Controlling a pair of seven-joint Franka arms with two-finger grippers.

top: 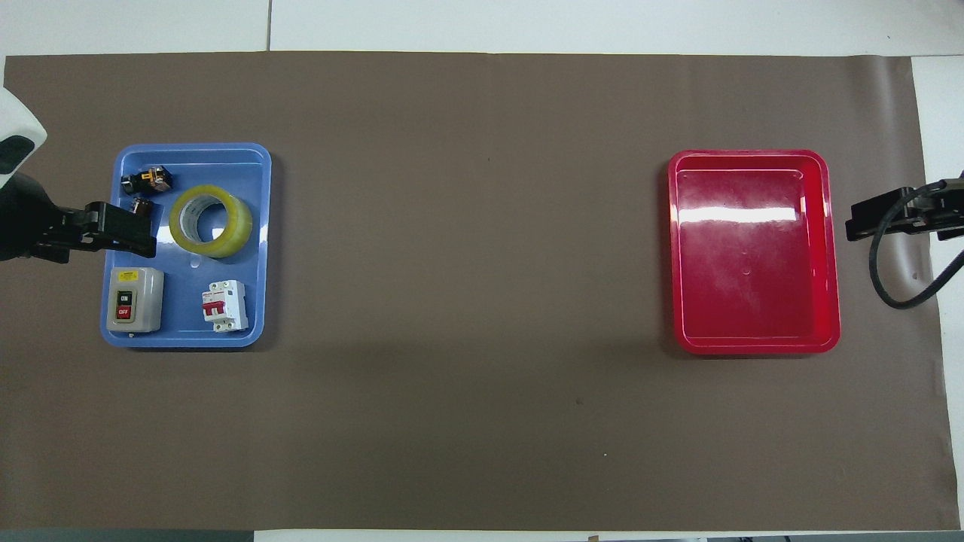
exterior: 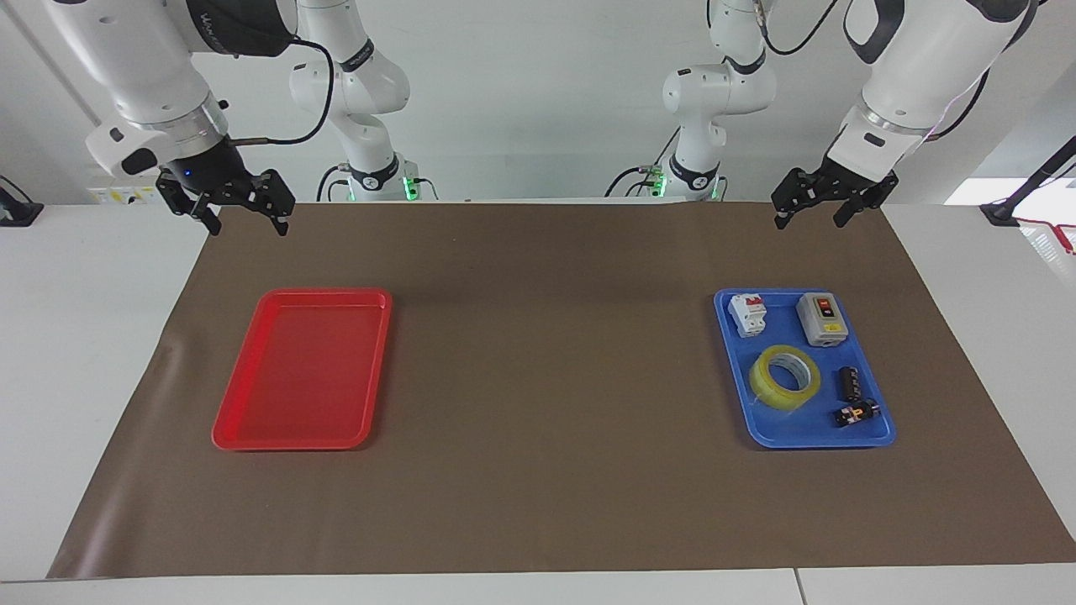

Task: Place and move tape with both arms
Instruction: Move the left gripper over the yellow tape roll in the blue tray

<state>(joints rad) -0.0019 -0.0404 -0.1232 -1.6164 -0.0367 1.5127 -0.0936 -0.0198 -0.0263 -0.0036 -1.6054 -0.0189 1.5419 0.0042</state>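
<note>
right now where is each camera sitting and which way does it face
Facing view: high across the table, looking at the robots; both arms show, left tool and right tool open, raised over the mat's robot-side edge.
Overhead view: high above the robots' end, looking steeply down and forward; only the left tool and part of the right tool show.
Shared: the tape in the blue tray, and the red tray, half a turn apart.

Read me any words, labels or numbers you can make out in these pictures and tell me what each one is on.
"ON": upper button of the grey switch box in the blue tray.
"OFF": its red lower button.
Yellow sticker on that box: too small to read.
Circuit breaker print: too small to read.
Lettering on the right arm's dark band: unreadable.
</note>
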